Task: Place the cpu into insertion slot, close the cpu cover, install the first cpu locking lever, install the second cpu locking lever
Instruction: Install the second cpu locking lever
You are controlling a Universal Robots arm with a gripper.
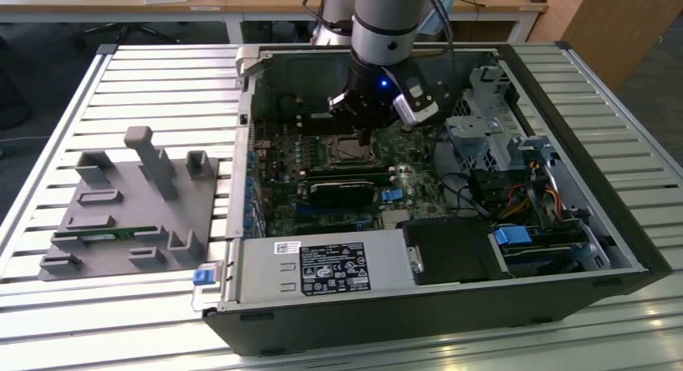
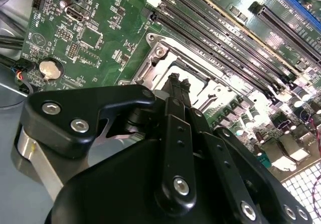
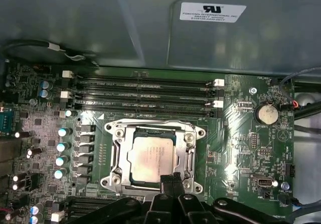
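Note:
The cpu [image 3: 149, 156], a silver-grey square, lies flat in the insertion slot [image 1: 344, 149] on the green board. The silvery cpu cover [image 3: 118, 153] lies down around it, and the chip's face shows through its window. My gripper [image 3: 170, 178] is shut, its two black fingers pressed together with nothing visible between them. The fingertips sit at the socket's edge, just off the chip's side. In the second wrist view the gripper [image 2: 178, 79] stands right over the socket's metal frame [image 2: 150, 63]. I cannot tell how the locking levers stand. In the exterior view the gripper [image 1: 369, 137] hangs inside the open computer case.
Long black memory slots [image 3: 145, 91] run beside the socket, with a coin battery [image 3: 266, 114] nearby. A black card [image 1: 341, 191], a power supply [image 1: 325, 267] and a drive cage [image 1: 491, 131] crowd the case. A grey fixture [image 1: 133, 203] stands on the slatted table at the exterior view's left.

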